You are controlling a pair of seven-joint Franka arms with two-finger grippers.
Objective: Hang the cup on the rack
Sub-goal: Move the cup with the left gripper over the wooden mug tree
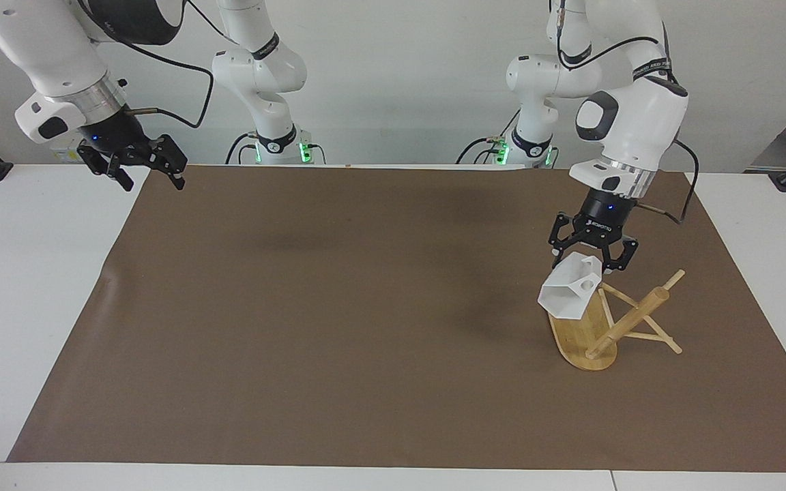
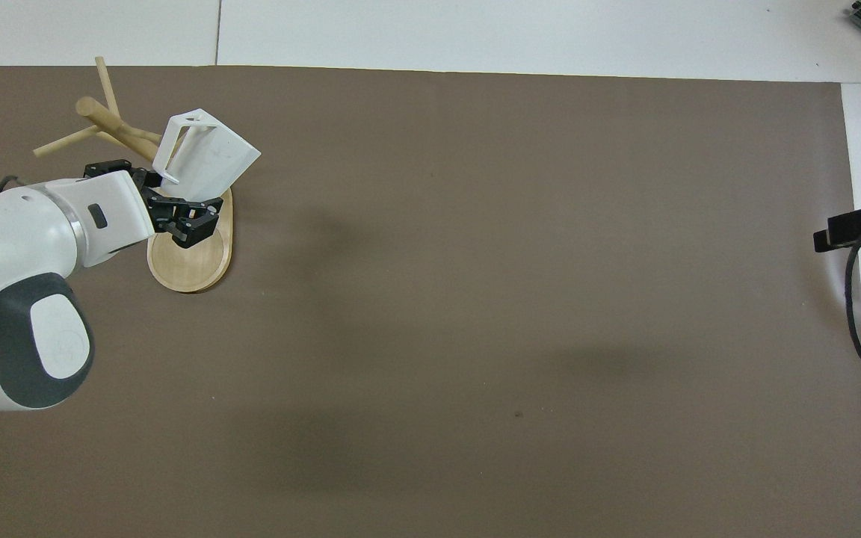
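Note:
The white faceted cup (image 1: 568, 295) hangs tilted in my left gripper (image 1: 591, 266), which is shut on its body. The cup is over the oval base of the bamboo rack (image 1: 574, 332), close beside the post and its slanted pegs (image 1: 630, 320), and I cannot tell whether it touches a peg. In the overhead view the cup (image 2: 211, 155) covers the lower post, with the left gripper (image 2: 155, 196) over the rack base (image 2: 195, 263). My right gripper (image 1: 150, 177) is open and empty, raised over the mat's side edge at the right arm's end; its tip shows in the overhead view (image 2: 858, 227).
A brown mat (image 1: 338, 307) covers most of the white table (image 1: 24, 286). The rack stands on the mat toward the left arm's end. A cable (image 2: 860, 314) loops down from the right gripper.

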